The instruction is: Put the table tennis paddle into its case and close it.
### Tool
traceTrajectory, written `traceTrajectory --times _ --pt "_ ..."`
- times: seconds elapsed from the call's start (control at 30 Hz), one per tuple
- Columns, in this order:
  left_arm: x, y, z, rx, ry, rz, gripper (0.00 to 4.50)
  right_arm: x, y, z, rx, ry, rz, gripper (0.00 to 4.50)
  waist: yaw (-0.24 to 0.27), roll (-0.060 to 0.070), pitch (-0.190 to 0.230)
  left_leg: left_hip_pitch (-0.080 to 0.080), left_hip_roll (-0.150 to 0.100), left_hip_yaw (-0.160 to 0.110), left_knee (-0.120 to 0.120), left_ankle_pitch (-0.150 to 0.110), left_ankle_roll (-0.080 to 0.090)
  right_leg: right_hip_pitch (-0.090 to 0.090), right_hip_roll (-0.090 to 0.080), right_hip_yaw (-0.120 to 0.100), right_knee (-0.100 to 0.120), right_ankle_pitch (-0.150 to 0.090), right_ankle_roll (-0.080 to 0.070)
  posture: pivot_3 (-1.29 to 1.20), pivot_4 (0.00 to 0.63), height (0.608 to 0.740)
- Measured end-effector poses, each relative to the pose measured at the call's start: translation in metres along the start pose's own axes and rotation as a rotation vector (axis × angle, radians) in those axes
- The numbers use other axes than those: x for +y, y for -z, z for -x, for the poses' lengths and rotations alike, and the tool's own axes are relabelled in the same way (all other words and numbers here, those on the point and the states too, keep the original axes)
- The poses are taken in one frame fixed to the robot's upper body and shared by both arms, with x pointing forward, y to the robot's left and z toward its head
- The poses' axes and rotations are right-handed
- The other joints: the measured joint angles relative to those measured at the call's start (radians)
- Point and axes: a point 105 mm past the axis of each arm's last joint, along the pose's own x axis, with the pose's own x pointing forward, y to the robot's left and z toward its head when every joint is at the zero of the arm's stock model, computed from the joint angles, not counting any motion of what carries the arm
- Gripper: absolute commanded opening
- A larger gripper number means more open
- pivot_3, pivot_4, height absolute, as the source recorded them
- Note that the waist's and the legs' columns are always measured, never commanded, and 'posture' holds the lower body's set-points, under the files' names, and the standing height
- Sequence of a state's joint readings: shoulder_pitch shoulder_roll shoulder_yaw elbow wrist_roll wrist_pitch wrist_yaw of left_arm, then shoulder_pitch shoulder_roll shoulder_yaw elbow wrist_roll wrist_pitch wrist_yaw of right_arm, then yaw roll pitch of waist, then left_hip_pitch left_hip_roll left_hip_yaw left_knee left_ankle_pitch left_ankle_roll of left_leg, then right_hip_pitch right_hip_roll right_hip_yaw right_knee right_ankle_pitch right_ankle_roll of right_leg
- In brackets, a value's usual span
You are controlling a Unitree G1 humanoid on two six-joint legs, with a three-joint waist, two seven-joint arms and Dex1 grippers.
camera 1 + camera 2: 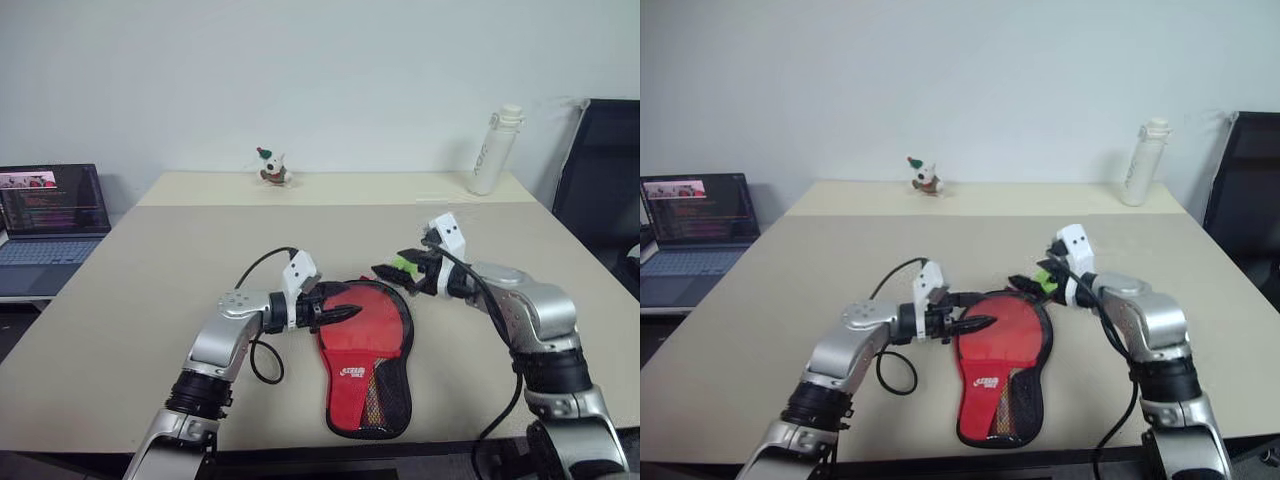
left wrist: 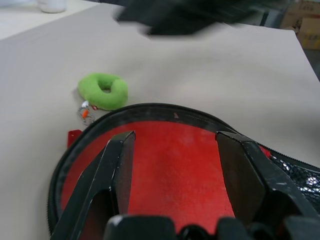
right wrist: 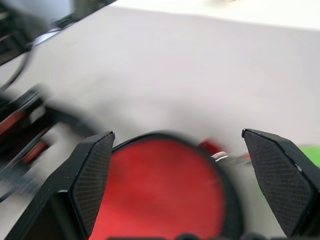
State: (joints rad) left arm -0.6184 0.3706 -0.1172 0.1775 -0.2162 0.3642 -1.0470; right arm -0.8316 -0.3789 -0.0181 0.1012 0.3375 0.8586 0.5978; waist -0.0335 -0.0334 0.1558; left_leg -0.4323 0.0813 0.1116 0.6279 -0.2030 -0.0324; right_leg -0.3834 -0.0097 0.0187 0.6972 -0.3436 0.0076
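Note:
The case (image 1: 365,360) lies flat on the beige table (image 1: 150,280), red side with its black mesh pocket and white logo up, narrow end toward the near edge. The table tennis paddle is hidden. My left gripper (image 1: 350,313) hovers open over the left part of the round end, its fingers (image 2: 117,165) apart above the red fabric with nothing between them. The green ring (image 2: 102,90) on the case's cord rests on the table just beyond the round end. My right gripper (image 1: 383,272) hangs wide open next to that ring, above the case's far rim (image 3: 165,137).
An open laptop (image 1: 50,215) stands off the table's left side. A white bottle (image 1: 495,150) and a small toy figure (image 1: 272,168) sit at the far edge. A black chair (image 1: 600,180) is at the right. A black cable (image 1: 262,360) loops beside my left arm.

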Motion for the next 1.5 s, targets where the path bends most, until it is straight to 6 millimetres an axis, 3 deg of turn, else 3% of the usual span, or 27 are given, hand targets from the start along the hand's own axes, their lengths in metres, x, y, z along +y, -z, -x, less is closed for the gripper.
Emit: traceTrajectory --times 0.17,0.33,0.53,0.73,0.83,1.03,1.23,1.5 --pt "0.004 0.023 0.002 0.055 -0.048 0.042 2.77 -0.033 0.002 -0.024 0.055 0.128 -0.044 4.50 0.000 0.000 0.000 0.000 0.000 0.001 0.000 0.000 0.000 -0.001 0.000 0.000 0.001 0.000 0.000 0.00 0.150 0.740" --pt "0.004 0.031 -0.003 0.076 -0.090 0.044 2.77 -0.066 0.040 -0.042 0.177 0.320 -0.074 4.50 0.002 0.001 0.000 0.000 0.000 0.002 0.000 0.000 0.000 -0.001 -0.001 0.000 0.000 0.000 0.000 0.00 0.150 0.740" --pt "-0.002 0.038 -0.006 0.089 -0.103 0.054 2.77 -0.076 0.077 -0.044 0.258 0.412 -0.049 4.50 0.001 0.003 0.002 -0.001 0.000 0.002 0.000 0.000 0.000 -0.001 -0.001 0.001 0.001 0.000 0.000 0.00 0.150 0.740" --pt "-0.006 0.033 -0.011 0.085 -0.094 0.041 2.77 -0.073 0.081 -0.048 0.264 0.402 -0.030 4.50 0.001 0.005 0.003 0.000 0.000 0.002 0.002 0.000 0.000 0.000 -0.001 0.000 0.003 0.000 0.000 0.00 0.150 0.740" --pt "-0.010 0.032 -0.015 0.092 -0.073 0.029 2.82 -0.069 0.083 -0.051 0.262 0.391 -0.036 3.94 0.001 0.005 0.003 0.000 0.000 0.002 0.002 0.001 0.000 0.001 -0.001 0.000 0.002 0.000 0.000 0.00 0.150 0.740" --pt "-0.017 0.028 -0.026 0.121 0.000 -0.041 2.82 -0.063 0.084 -0.056 0.262 0.379 -0.035 1.97 0.001 0.005 0.003 0.003 0.000 0.001 0.002 0.001 -0.001 0.003 -0.001 0.000 0.002 0.000 0.000 0.00 0.150 0.740" --pt "-0.019 0.043 -0.031 0.165 0.035 -0.038 2.82 -0.062 0.085 -0.056 0.264 0.372 -0.045 0.16 0.006 0.005 0.003 0.005 -0.001 0.000 0.002 0.001 0.000 0.007 -0.002 -0.002 0.002 0.000 0.000 0.00 0.150 0.740" --pt "-0.021 0.046 -0.029 0.166 0.053 -0.039 2.82 -0.071 0.087 -0.046 0.272 0.379 -0.101 0.03 0.007 0.005 0.002 0.007 -0.002 0.000 0.002 0.001 0.000 0.010 -0.003 -0.002 0.002 0.000 0.000 0.00 0.150 0.740"
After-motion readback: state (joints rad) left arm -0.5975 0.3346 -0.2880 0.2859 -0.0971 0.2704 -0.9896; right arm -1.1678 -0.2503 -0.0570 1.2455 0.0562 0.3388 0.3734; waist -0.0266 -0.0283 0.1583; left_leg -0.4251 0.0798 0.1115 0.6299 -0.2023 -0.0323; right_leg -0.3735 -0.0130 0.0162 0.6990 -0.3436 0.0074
